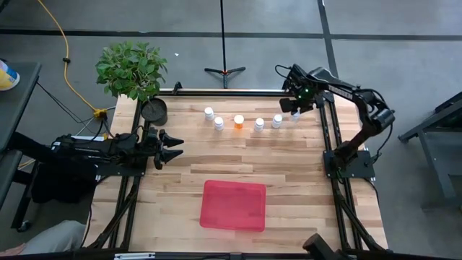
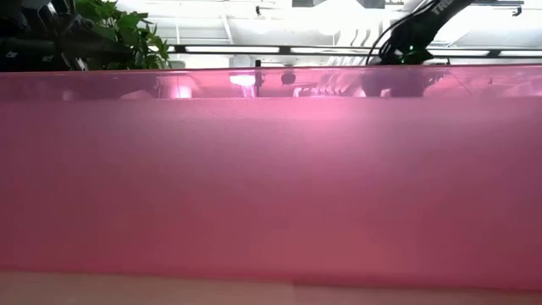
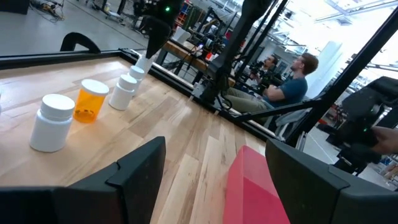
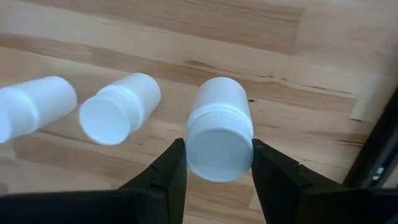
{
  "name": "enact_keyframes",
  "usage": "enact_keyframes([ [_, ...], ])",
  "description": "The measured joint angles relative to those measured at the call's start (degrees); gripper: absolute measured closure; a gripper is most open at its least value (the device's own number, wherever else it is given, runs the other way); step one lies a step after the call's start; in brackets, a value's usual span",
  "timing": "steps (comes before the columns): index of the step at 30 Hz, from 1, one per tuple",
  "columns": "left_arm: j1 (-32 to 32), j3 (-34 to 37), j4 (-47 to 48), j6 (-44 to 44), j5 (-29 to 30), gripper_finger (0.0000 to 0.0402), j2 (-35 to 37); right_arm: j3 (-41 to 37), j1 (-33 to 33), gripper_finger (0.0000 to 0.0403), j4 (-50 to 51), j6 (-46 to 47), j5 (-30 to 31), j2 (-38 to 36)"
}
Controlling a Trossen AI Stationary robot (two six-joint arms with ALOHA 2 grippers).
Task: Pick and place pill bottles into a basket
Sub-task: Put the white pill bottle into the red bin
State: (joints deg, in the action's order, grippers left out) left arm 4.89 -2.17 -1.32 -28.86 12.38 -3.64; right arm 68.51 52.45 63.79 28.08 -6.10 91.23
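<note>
Desk [image 1: 289, 166]: pale wooden planks with visible grain, framed by dark metal rails along both sides and the far edge.
Pill bottles: small smooth plastic cylinders with white caps, standing in a row near the far edge of the desk; four white ones stand free [image 1: 208, 113] [image 1: 219, 123] [image 1: 259, 124] [image 1: 276, 120], with the orange bottle [image 1: 238, 121] between the second and third.
End bottle [image 4: 219, 127]: white, with a ribbed cap rim, at the right end of the row under the right arm's head.
Right gripper [image 4: 217, 168]: reaching over the far right corner of the desk; its dark fingers sit on either side of the end bottle's cap, closed on it and gripping it.
Left gripper [image 1: 175, 149]: at the left edge of the desk, pointing inward, its two dark wedge-shaped fingers [image 3: 137, 171] spread with nothing between them.
Basket [image 1: 233, 205]: flat, shallow, red-pink translucent plastic with rounded corners, on the near middle of the desk, well apart from the row; nothing shows inside it from above, and its wall fills the low view.
Open room: a wide band of bare wood lies between the row and the basket.
Plant pot [image 1: 154, 111]: round, black, at the far left corner beside a leafy green plant [image 1: 131, 68].
Background: a seated person [image 3: 292, 84] beyond the desk in the left wrist view.
</note>
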Motion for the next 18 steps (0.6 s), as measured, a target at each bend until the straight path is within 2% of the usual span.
enact_keyframes([
  [7, 0.0, 0.0, 0.0, -0.3, 0.0, 0.0092, 0.0, 0.0, 0.0, 0.0263, 0.4, 0.5, -0.2, -7.1],
  [18, 0.0, 0.0, 0.0, -0.3, 0.0, 0.0092, 0.0, 0.0, -1.2, 0.0263, -0.8, 5.0, -0.2, -22.2],
])
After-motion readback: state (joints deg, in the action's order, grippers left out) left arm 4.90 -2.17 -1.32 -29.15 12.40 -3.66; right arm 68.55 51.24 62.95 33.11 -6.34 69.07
